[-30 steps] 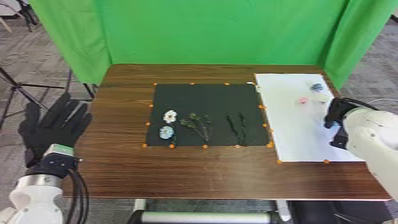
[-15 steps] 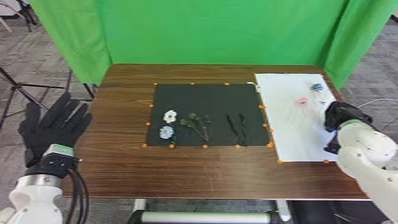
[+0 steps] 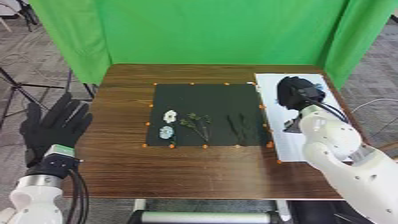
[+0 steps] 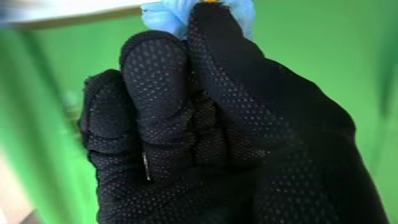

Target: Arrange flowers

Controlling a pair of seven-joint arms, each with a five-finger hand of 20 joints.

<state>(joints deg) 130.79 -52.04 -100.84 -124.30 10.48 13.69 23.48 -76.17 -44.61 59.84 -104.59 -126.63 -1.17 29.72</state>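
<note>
In the right wrist view we see a blue flower [image 4: 163, 19] with a yellow centre at the tips of our right robot hand [image 3: 297, 92], which is nearly closed and pinches the bloom between thumb and finger. In the head view that robot hand is over the far part of the white sheet [image 3: 286, 150], which lies on the right side of the brown worktop [image 3: 204, 172]. Just to the left of this sheet we find the black sheet [image 3: 178, 95], with orange markers [image 3: 205, 146] along its edges. On it, near its left edge, a white flower [image 3: 170, 116] lies farther from us than a pale blue flower [image 3: 166, 132]. Beside them, about midway across, are green sprigs [image 3: 191, 123] with small leaves, and to the right of those, dark stems [image 3: 235, 131] run lengthwise. Our left robot hand [image 3: 53, 131] is off the worktop's left side, spread wide with its fingers straight and nothing in its grasp. Behind the worktop we have a green curtain [image 3: 213, 30].
</note>
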